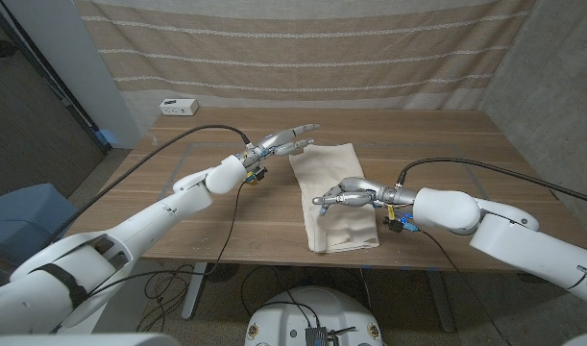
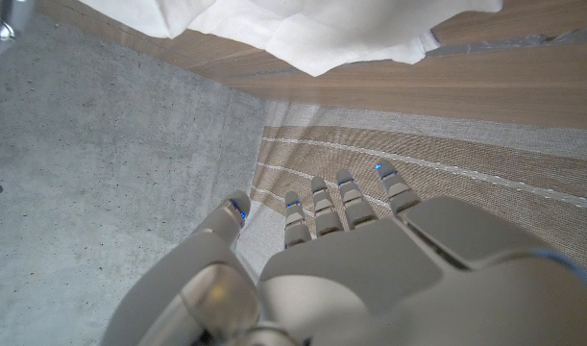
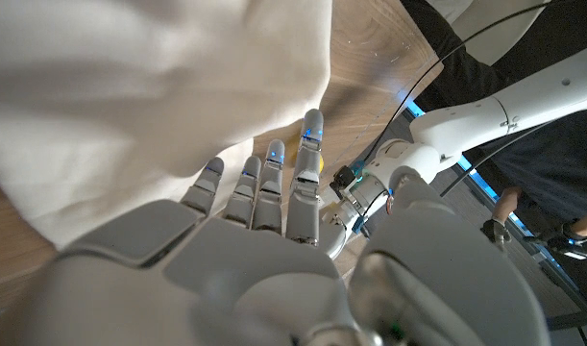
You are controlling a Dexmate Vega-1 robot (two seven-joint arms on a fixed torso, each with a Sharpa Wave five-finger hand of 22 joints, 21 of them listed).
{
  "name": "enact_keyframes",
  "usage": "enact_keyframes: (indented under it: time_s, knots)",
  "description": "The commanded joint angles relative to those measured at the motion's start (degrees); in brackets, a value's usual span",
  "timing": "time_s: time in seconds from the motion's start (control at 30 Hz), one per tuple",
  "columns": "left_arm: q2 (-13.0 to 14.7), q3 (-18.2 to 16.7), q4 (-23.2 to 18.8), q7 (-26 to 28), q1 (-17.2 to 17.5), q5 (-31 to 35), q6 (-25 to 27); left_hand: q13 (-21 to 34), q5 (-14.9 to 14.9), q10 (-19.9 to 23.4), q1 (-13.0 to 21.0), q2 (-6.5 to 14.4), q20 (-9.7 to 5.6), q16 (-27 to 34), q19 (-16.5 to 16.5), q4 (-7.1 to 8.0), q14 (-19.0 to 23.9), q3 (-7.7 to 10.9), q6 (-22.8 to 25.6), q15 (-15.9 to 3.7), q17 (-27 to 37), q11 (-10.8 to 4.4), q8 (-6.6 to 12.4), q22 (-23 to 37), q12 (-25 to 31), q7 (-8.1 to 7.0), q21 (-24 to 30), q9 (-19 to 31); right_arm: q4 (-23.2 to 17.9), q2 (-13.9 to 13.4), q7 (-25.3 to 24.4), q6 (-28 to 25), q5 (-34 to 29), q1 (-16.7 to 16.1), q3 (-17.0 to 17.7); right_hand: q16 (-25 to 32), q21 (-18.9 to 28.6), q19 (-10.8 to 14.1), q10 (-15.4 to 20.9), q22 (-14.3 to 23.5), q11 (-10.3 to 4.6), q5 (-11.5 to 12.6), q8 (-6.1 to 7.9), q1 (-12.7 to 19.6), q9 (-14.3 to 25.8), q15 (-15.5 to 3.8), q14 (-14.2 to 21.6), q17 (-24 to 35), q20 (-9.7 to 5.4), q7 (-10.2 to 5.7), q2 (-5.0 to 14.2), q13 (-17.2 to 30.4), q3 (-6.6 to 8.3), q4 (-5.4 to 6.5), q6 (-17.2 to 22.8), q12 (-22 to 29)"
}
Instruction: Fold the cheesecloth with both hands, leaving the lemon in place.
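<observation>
Right hand hovers over the cloth, fingers spread, holding nothing. Cloth lies already folded into a long strip mid-counter. Left hand, open and empty, hangs just beside the cloth's far corner. Soft, light, limp fabric; best pinched at corners.

The cheesecloth is a cream-white cloth folded into a long, narrow strip, lying flat on the wooden table near its middle. It runs from the table's middle to its front edge, its near end just short of that edge. Soft creases cross it.
</observation>
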Motion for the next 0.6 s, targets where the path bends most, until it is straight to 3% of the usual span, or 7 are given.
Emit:
enact_keyframes:
  time_s: [0.03,0.07,0.13,0.27,0.4,0.6]
  knots:
    - [1.3,-1.0,-2.6,-0.4,1.6,-0.4,1.5,0.0,0.1,-0.2,0.0,-0.4,0.03,0.2,-0.2,-0.42,0.0,-0.05,-0.1,-0.1,0.1,-0.06,0.28,0.3,0.3,-0.25,0.1,0.0,7.0,4.2,-13.8,17.3,2.4,-8.6,5.2,0.7,1.3,3.7,-4.0,-0.1,-0.17,-1.4,-5.58,1.4,-0.7,-0.63,1.1,-0.3,0.0,-4.53,2.32,-0.5,0.38,-2.52,-10.8,-2.2]
    - [1.4,-1.1,-2.9,-0.4,1.8,-0.5,1.6,0.0,0.1,-0.3,-0.1,-0.4,0.03,0.2,-0.1,-0.43,0.0,-0.06,-0.1,-0.09,0.1,-0.09,0.28,0.3,0.2,-0.24,0.1,0.0,7.7,5.0,-14.6,18.5,2.4,-9.0,5.4,0.9,1.6,4.7,-4.5,-0.1,-0.53,-1.6,-7.06,1.3,-0.8,-0.9,1.7,-0.4,0.01,-5.7,2.67,-0.7,0.23,-2.94,-13.5,-2.6]
    - [1.7,-1.3,-3.6,-0.5,2.2,-0.5,2.0,0.0,0.1,-0.3,-0.1,-0.4,0.02,0.2,0.0,-0.44,0.0,-0.06,-0.2,-0.07,0.1,-0.05,0.29,0.3,0.3,-0.24,0.2,0.0,9.0,6.5,-16.3,20.8,1.9,-9.7,5.8,1.2,1.8,5.8,-4.8,-0.2,-0.74,-1.8,-8.49,1.4,-0.9,-1.32,2.0,-0.5,-0.2,-6.63,3.02,-0.9,0.12,-3.48,-16.6,-3.1]
    - [2.6,-2.0,-5.8,0.2,3.4,0.2,4.3,0.0,0.1,-0.3,-0.1,-0.4,0.02,0.2,0.1,-0.47,0.0,-0.04,-0.2,-0.11,0.1,-0.09,0.32,0.3,0.3,-0.19,0.2,0.0,11.2,9.2,-18.7,23.8,0.6,-10.4,6.2,1.3,2.1,6.7,-4.9,-0.2,-0.94,-1.9,-9.02,1.6,-1.0,-1.63,2.3,-0.7,-0.62,-7.01,3.18,-1.0,0.15,-3.91,-18.2,-3.3]
    - [3.5,-3.8,-11.4,5.1,6.9,3.5,11.3,0.0,0.2,-0.3,0.3,-0.2,0.04,0.2,0.1,-0.86,-0.1,0.09,0.2,-0.18,0.0,-0.47,0.5,0.3,0.3,-0.2,0.3,0.0,12.2,10.8,-20.2,25.6,-0.5,-11.0,6.8,1.2,2.3,7.4,-5.1,-0.2,-1.12,-1.9,-8.86,2.1,-1.0,-1.65,2.3,-0.8,-1.09,-6.71,3.36,-1.1,0.3,-4.37,-18.0,-3.5]
    - [3.9,-5.8,-17.7,11.4,11.2,7.4,22.3,-0.1,0.8,1.9,3.9,-0.2,-0.67,1.0,2.4,-5.36,2.7,0.91,2.5,-1.21,0.0,-0.99,1.44,0.0,1.3,0.54,1.0,-0.1,12.9,12.6,-21.8,28.0,-2.6,-11.8,7.8,1.2,2.4,8.0,-4.6,-0.2,-1.09,-2.0,-8.56,2.4,-1.0,-1.82,2.4,-1.0,-1.29,-6.39,3.27,-1.2,0.29,-4.86,-17.4,-3.5]
